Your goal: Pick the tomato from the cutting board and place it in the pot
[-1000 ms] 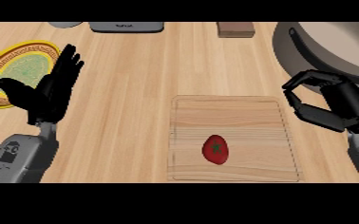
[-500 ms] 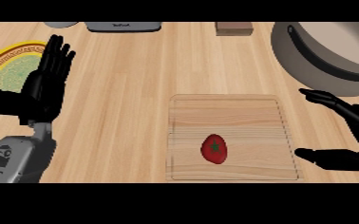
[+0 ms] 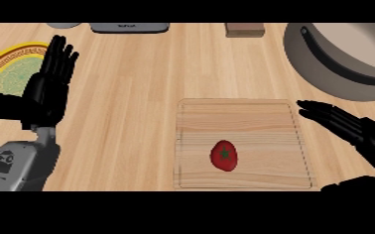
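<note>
Head view, looking steeply down on a pale wooden counter (image 3: 139, 104); a square wooden cutting board (image 3: 242, 116) lies near the counter's front edge, right of its middle; the tomato (image 3: 225, 155), red with a dark green star of a stem, lies on the board's front half, a little left of the board's centre, with bare wood all round it and nothing touching it. The pot (image 3: 330, 62), wide and grey with a lighter, beige inside, stands at the counter's back right corner, cut by the view's right edge, well apart from the tomato and just beyond the board's far right corner. The right hand (image 3: 344, 124) shows at the board's right edge, fingers straight and spread, pointing left over the board's right rim; its thumb shows apart near the board's front right corner; it has hold of nothing, and it is near the tomato without touching it. The left hand (image 3: 50, 89) rests open near the counter's left edge, fingers up and straight, holding nothing; its grey forearm (image 3: 26, 166) comes in from the lower left. Behind it, at the left edge, lies a plate (image 3: 18, 62) with a yellow patterned rim and green centre, partly hidden by the hand. Along the counter's back edge stand a flat dark grey object (image 3: 130, 27), a small brown block (image 3: 245, 29), and a grey object (image 3: 64, 25) at the far left, too cropped to tell.
</note>
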### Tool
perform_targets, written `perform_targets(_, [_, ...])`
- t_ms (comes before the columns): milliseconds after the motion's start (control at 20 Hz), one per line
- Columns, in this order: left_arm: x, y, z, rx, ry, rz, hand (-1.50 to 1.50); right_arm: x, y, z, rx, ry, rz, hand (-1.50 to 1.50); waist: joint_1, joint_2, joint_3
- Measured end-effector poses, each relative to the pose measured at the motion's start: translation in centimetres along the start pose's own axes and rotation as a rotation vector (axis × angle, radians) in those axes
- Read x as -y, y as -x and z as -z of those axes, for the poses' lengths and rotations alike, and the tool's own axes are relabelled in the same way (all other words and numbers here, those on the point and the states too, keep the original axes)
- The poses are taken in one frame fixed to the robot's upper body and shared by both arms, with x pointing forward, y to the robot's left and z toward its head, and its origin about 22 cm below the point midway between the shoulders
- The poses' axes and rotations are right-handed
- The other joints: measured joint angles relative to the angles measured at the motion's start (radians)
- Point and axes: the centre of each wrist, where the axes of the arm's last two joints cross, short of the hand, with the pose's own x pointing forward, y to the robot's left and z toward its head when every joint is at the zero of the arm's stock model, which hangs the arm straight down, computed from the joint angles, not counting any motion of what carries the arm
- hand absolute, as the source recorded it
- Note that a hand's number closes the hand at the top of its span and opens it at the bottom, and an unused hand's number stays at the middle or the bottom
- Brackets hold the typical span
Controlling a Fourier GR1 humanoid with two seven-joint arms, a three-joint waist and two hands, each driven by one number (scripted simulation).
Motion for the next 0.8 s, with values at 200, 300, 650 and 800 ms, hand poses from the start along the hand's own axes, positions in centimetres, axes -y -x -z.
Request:
perform_targets(200, [0.6,0.4,-0.1,0.004,0.005,-0.006,0.0,-0.8,-3.4,1.6,-0.049,-0.072,-0.048,-1.5,0.004,0.001,0.0])
perform_targets(300, [0.6,0.0,-0.1,0.006,0.003,-0.003,0.0,-1.7,-4.3,2.0,-0.081,-0.103,-0.062,-1.5,0.006,0.002,0.0])
perform_targets(650, [0.9,-0.6,0.3,0.006,0.008,-0.006,0.0,-4.4,-6.2,4.2,-0.184,-0.188,-0.07,-1.5,0.009,0.003,0.001])
perform_targets(800, [0.5,-0.5,0.1,0.006,0.01,-0.006,0.0,-5.9,-6.1,5.3,-0.208,-0.225,-0.064,-1.5,0.009,0.003,0.001])
